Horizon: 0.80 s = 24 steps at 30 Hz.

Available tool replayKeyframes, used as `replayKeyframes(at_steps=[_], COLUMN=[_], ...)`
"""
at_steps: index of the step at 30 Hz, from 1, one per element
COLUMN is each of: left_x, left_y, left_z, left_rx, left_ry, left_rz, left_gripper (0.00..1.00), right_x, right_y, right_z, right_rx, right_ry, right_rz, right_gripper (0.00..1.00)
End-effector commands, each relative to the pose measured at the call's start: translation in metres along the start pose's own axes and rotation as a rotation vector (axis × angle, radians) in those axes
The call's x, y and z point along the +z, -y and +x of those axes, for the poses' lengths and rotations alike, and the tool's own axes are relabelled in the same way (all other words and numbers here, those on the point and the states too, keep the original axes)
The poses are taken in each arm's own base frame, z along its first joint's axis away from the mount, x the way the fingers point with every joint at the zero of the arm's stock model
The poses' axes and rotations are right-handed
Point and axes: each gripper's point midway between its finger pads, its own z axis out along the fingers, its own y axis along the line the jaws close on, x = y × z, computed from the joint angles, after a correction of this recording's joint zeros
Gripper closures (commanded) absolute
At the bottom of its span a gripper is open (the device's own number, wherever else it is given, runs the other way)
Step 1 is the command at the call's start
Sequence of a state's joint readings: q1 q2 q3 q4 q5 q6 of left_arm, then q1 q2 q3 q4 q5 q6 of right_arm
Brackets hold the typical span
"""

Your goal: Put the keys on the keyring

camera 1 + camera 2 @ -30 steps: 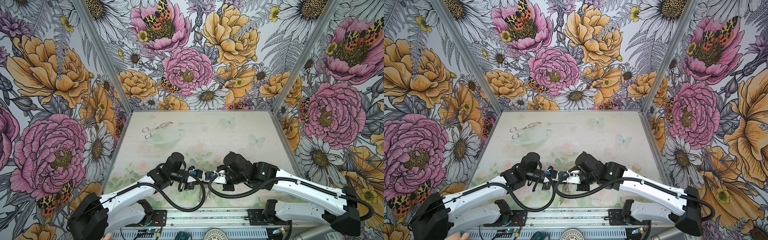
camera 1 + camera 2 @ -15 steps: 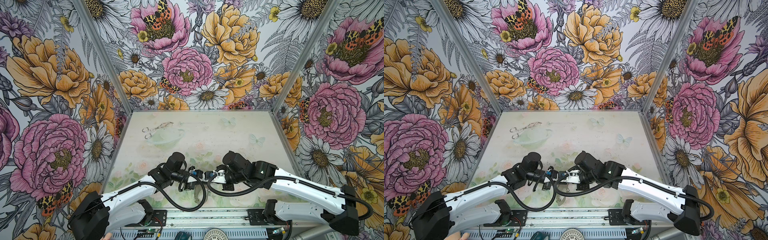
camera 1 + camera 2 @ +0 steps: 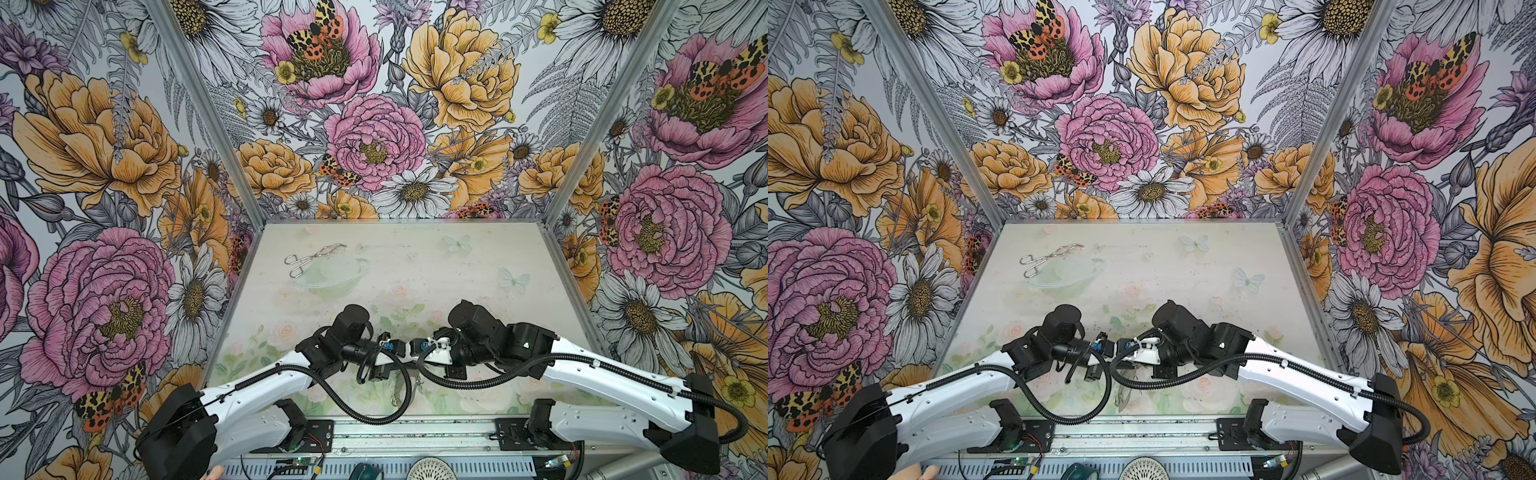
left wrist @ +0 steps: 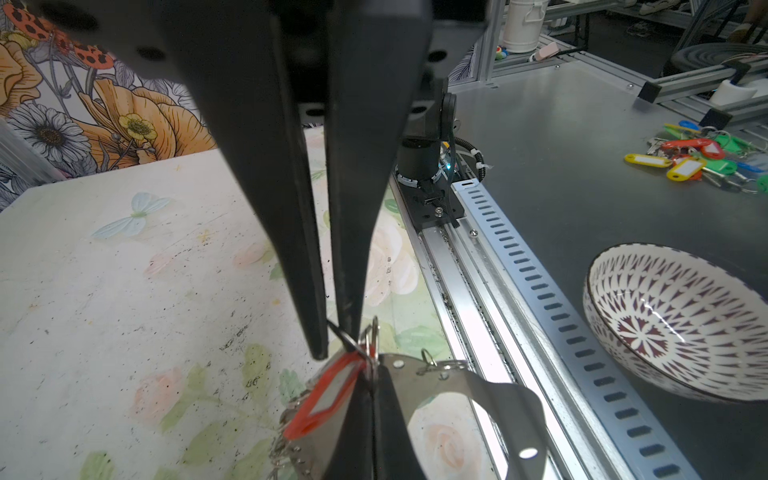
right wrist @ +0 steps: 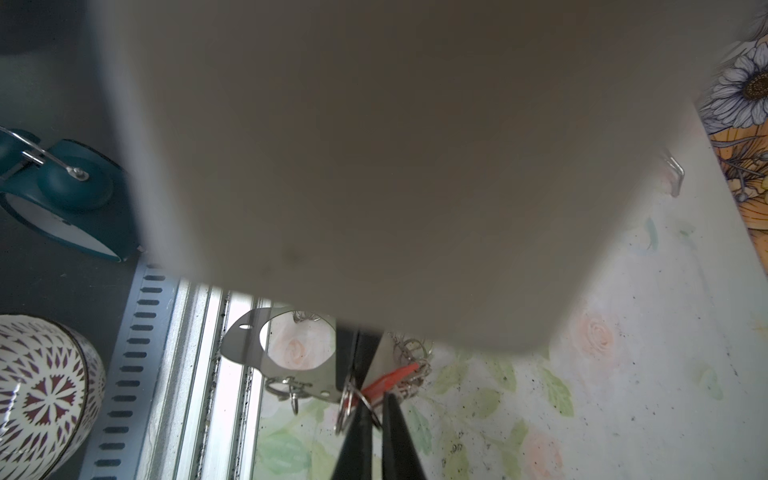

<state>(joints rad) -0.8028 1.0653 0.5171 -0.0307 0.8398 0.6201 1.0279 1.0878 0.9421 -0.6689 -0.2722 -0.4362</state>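
Observation:
In the left wrist view my left gripper (image 4: 372,368) is shut on the edge of the keyring (image 4: 490,390), a grey flat hoop with small silver rings hanging from it. It holds the hoop above the table's front edge. The keys show mainly as a red tag (image 4: 328,399) lying against the hoop. My right gripper (image 4: 337,341) meets it tip to tip, its fingers slightly open at the keys' thin wire ring. The right wrist view shows the same: right gripper (image 5: 375,401), red tag (image 5: 390,380), keyring (image 5: 245,349). In both top views the grippers (image 3: 405,353) (image 3: 1115,351) meet at the front middle.
Silver scissor-shaped tongs (image 3: 314,258) lie at the table's far left. Past the front edge run an aluminium rail (image 4: 478,291), a patterned bowl (image 4: 673,324) and a heap of coloured key tags (image 4: 702,160). Flowered walls close in three sides.
The right arm has crept a little to the right. Both grippers stay joined at the hoop.

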Motion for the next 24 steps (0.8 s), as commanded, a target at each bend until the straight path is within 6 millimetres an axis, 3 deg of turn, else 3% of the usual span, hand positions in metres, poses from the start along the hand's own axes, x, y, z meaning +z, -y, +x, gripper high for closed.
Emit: replayKeyframes(at_steps=[1,15,24], left_x=[-0.003,-0.008,-0.012], left_y=[0.004,-0.005,-0.018], left_z=[-0.031,-0.032,-0.022], left_rx=[0.099,0.100,0.072], left_ry=[0.095,0.120,0.101], left_rz=[0.019,-0.046,-0.130], left_gripper=[1.00,1.00,1.00], right_x=[0.004,0.012,-0.010], right_y=[0.003,0.008,0.032], right_z=[-0.012,-0.004,-0.004], right_rx=[0.026,0.073,0.098], right_ry=[0.059,0.035,0.036], right_rz=[0.000,0.017,0.170], right_gripper=[0.91,0.80,0.71])
